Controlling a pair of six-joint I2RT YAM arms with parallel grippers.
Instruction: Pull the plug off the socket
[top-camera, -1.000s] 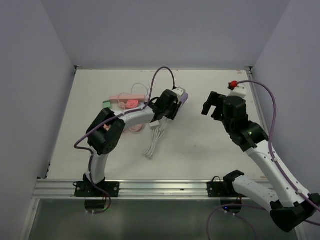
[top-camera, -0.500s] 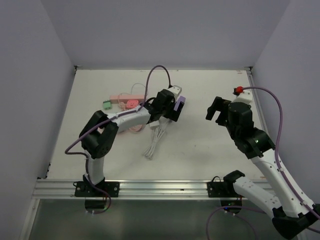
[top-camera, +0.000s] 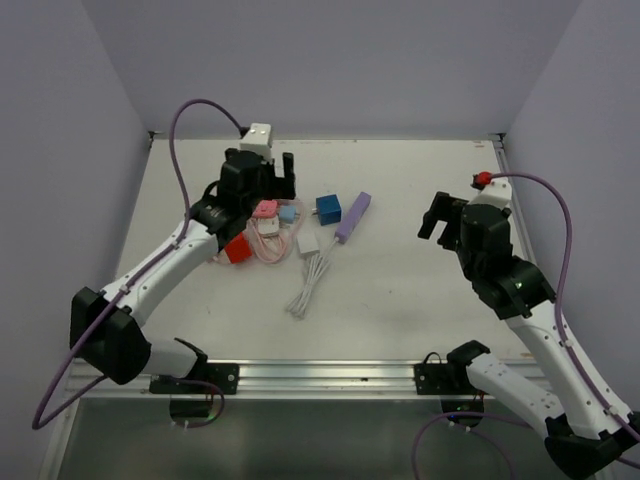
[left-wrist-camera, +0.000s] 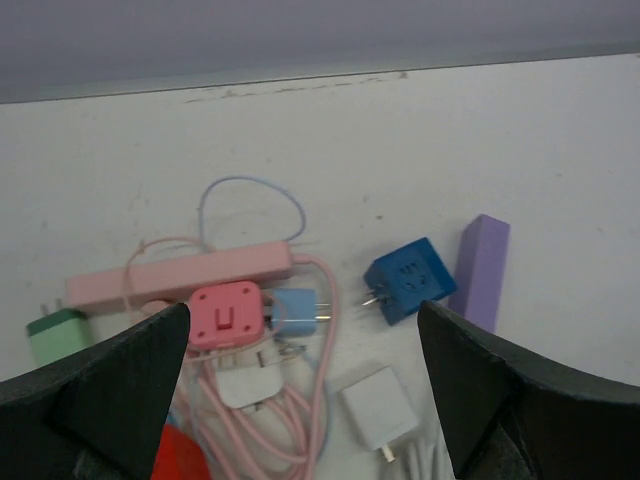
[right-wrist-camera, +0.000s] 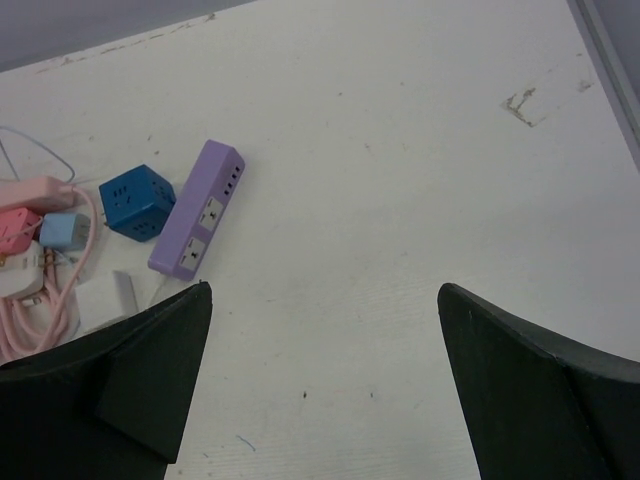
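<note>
Item: blue cube plug (left-wrist-camera: 405, 290), lying on the white counter (top-camera: 420, 290) just beside the purple socket strip (left-wrist-camera: 480, 270). Its prongs are showing bare and pointing away from the strip, so the two are reading as already parted. The strip's long axis is running near-to-far, slightly slanted. Left pincer (left-wrist-camera: 302, 312) is hovering wide open and empty, with the plug lying ahead to its right; this arm is sitting nearer. Right pincer (right-wrist-camera: 322, 290) is hanging open and empty, well apart on the strip's far side. A pink strip (left-wrist-camera: 180, 280) is lying further left.
</note>
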